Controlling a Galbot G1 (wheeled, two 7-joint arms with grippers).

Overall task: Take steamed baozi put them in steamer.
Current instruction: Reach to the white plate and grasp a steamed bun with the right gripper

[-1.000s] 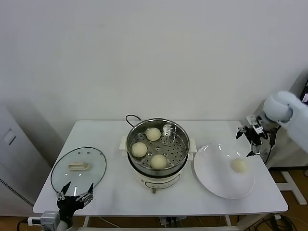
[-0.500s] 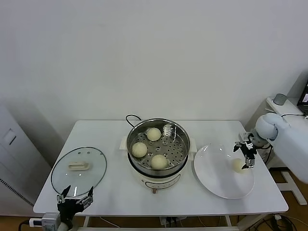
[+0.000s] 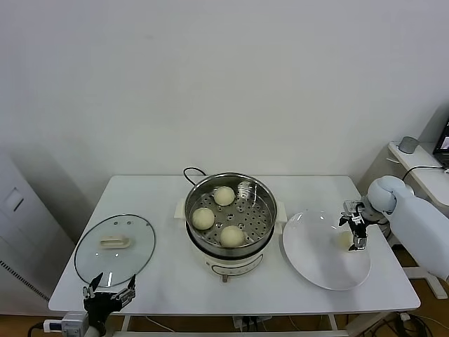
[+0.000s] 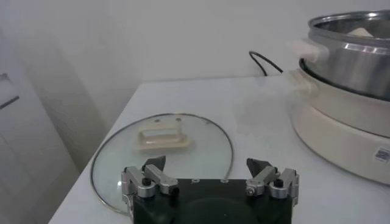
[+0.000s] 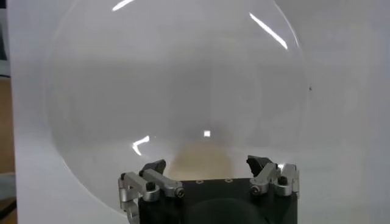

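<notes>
Three steamed baozi (image 3: 224, 195) lie in the shiny steamer (image 3: 261, 213) on its white pot base at the table's middle. A fourth baozi (image 3: 342, 240) rests on the white plate (image 3: 316, 256) to the right. My right gripper (image 3: 353, 227) hangs open just over that bun and partly hides it. In the right wrist view the bun (image 5: 204, 159) lies between the spread fingertips (image 5: 155, 166), and I cannot tell whether they touch it. My left gripper (image 3: 109, 292) waits open near the table's front left corner.
A round glass lid (image 3: 114, 242) with a cream handle (image 4: 161, 135) lies flat on the left, just ahead of my left gripper (image 4: 206, 164). The pot's black cord (image 3: 191, 172) loops behind the steamer (image 4: 356, 52). The plate (image 5: 170, 79) nearly reaches the table's right front edge.
My right gripper has come down and inward from beyond the plate's far right rim to sit over the baozi on the plate. The left arm has hardly moved.
</notes>
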